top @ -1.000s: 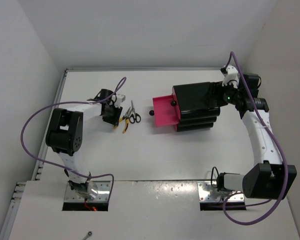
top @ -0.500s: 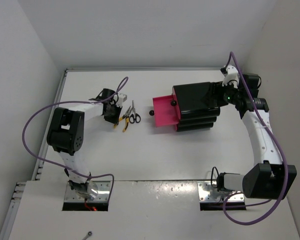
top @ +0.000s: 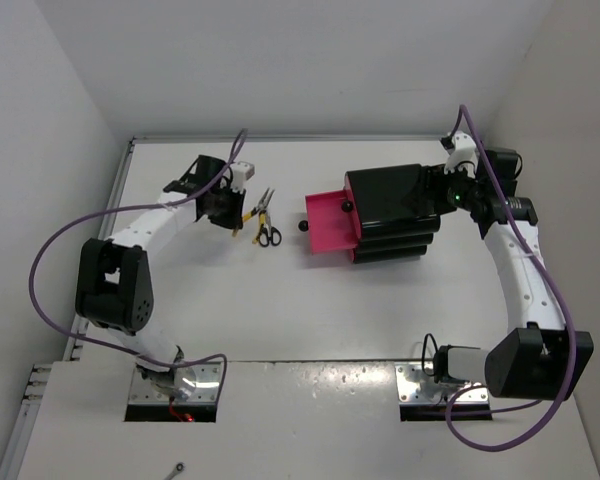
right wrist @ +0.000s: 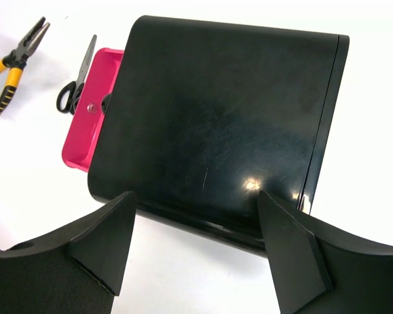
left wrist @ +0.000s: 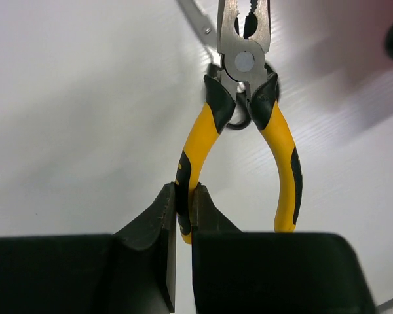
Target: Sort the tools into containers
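My left gripper (left wrist: 185, 203) is shut on one handle of the yellow-handled pliers (left wrist: 249, 124), which hang off the table with their nose pointing away from me. In the top view this gripper (top: 233, 216) and the pliers (top: 257, 207) are left of the black box (top: 390, 200). The black-handled scissors (top: 267, 231) lie just beneath and beside them. One pink drawer (top: 326, 222) is pulled out to the left and looks empty. My right gripper (right wrist: 196, 245) is open, its fingers (right wrist: 101, 239) spread over the box's (right wrist: 216, 118) rear end; contact cannot be told.
White walls close in the table (top: 280, 300) at the back and both sides. A black knob (top: 347, 206) sits on the box front above the open drawer, whose own knob (top: 303, 226) points toward the tools. The right arm reaches along the right wall.
The left gripper shut on the pliers' handle and carried them up and toward the back, over the scissors. The right arm and the box stayed put.
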{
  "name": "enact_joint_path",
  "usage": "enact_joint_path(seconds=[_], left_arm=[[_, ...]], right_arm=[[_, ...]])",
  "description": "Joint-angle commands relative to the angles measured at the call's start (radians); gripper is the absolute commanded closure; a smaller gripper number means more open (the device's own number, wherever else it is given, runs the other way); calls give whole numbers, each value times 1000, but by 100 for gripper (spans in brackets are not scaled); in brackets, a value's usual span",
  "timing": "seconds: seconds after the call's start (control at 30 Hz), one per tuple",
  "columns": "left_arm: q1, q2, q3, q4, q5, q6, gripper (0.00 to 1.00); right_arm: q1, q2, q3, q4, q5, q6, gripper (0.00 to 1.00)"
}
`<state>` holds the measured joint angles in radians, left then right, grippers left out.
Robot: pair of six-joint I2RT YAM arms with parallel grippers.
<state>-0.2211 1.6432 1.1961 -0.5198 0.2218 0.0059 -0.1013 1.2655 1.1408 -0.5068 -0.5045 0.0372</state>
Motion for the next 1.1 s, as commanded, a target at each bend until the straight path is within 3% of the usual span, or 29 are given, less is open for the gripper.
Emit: enact_joint_path(seconds=[0.0,0.43,1.07], left_arm=[[-55,-52,88,-45,59,-21,100],[-280,104,401,-239,11,19,100],[-331,333,625,-345,31,9,100]], right_arm=[[6,-38,-7,22,-5,-3,25],[6,-38,-7,22,-14,6,25],[6,-48,-26,13,-14,-3,25]])
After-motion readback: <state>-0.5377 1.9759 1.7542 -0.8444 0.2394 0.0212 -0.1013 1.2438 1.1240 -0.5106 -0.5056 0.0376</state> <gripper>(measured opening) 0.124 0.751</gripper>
